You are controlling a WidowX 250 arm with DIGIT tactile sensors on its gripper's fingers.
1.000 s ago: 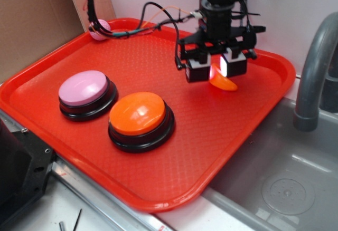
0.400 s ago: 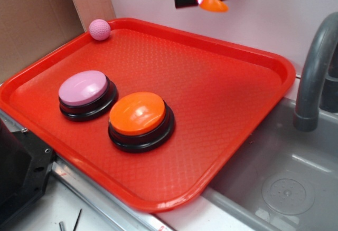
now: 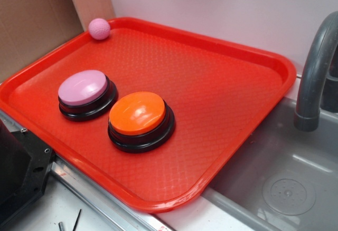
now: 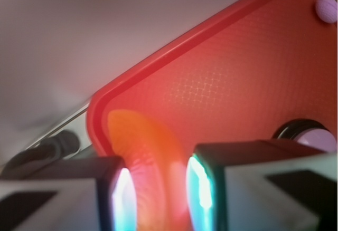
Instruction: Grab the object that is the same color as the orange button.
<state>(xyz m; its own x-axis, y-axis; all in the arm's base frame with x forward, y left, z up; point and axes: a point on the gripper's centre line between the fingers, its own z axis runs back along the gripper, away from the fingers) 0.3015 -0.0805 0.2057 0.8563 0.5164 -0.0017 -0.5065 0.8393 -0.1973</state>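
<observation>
In the wrist view my gripper (image 4: 158,194) is shut on the object (image 4: 145,152), a glossy orange crescent pinched between the two lit pads, high above the red tray (image 4: 222,88). The exterior view shows neither the gripper nor the crescent. There the orange button (image 3: 140,116) sits on its black base at the tray's front middle.
A pink-lilac button (image 3: 85,91) stands left of the orange one, and its edge shows in the wrist view (image 4: 317,136). A pink dimpled ball (image 3: 99,29) lies in the tray's far left corner. A grey faucet (image 3: 312,78) and sink (image 3: 274,189) are to the right. Cardboard stands at the left.
The gripper rose from just above the tray with the orange crescent in it and has gone out of the top of the exterior view. The buttons and the ball have not moved.
</observation>
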